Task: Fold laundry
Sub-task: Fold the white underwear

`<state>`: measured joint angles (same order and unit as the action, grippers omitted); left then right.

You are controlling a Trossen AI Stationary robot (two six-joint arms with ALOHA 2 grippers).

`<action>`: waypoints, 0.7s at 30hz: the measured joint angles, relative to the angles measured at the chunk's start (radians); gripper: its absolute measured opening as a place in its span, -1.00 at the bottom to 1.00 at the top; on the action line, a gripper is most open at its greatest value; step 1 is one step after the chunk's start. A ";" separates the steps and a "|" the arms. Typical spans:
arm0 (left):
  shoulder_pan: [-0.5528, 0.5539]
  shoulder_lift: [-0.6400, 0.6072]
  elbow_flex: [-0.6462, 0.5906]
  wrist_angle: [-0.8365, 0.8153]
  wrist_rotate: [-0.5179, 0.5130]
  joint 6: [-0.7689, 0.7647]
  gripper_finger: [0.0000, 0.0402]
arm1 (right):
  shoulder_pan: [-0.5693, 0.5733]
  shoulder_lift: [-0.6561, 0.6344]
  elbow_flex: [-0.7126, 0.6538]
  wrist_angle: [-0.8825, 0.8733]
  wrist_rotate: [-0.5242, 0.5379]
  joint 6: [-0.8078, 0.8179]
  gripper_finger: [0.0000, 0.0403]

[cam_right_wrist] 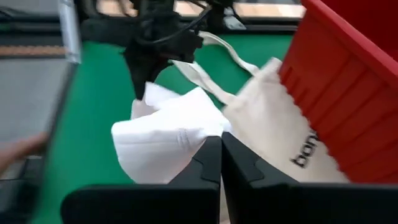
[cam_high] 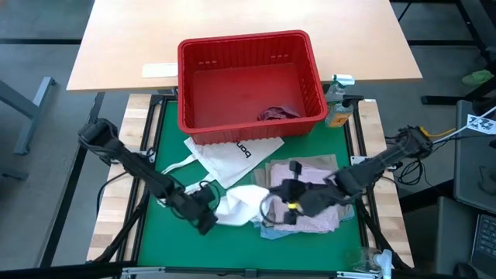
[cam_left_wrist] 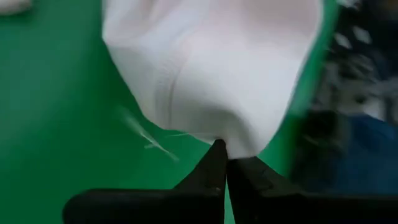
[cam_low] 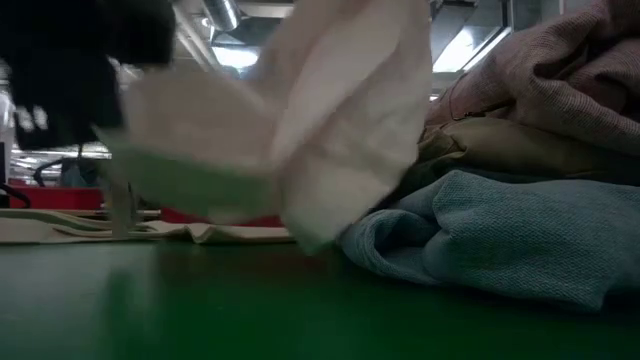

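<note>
with the left gripper (cam_left_wrist: 225,163) pinched shut on the edge of the small white soft cloth piece (cam_high: 239,205), held above the green mat (cam_high: 167,248) beside the folded stack, lift slowly so the hem stays caught, while the right gripper (cam_right_wrist: 220,149), shut on the cloth's other side, holds it over that stack.

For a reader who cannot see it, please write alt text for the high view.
Seen from above, the left gripper, shut, pinches the edge of a small white cloth above the green mat, while the right gripper, also shut, holds its other side beside a stack of folded laundry. Behind them lie a white tote bag and a red basket.
</note>
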<state>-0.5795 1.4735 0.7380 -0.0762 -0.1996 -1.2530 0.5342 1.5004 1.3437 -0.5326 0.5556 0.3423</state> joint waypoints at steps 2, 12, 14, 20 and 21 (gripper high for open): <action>-0.032 -0.045 0.000 0.004 0.021 0.000 -1.00 | 0.031 -0.028 0.000 0.000 -0.001 0.028 -1.00; -0.144 -0.235 0.000 0.176 0.027 0.022 -1.00 | 0.216 -0.136 0.000 0.089 0.001 0.124 -1.00; -0.154 -0.245 0.000 0.241 0.017 0.060 -1.00 | 0.263 -0.147 0.000 0.100 0.000 0.139 -1.00; -0.146 -0.238 0.000 0.386 -0.026 0.112 -1.00 | 0.415 -0.152 0.000 0.155 0.090 0.233 -1.00; -0.145 -0.238 0.000 0.396 -0.024 0.112 -1.00 | 0.439 -0.152 0.001 0.171 0.108 0.249 -1.00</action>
<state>-0.7242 1.2358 0.7380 0.3199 -0.2232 -1.1406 0.9732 1.3487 1.3445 -0.3619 0.6638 0.5910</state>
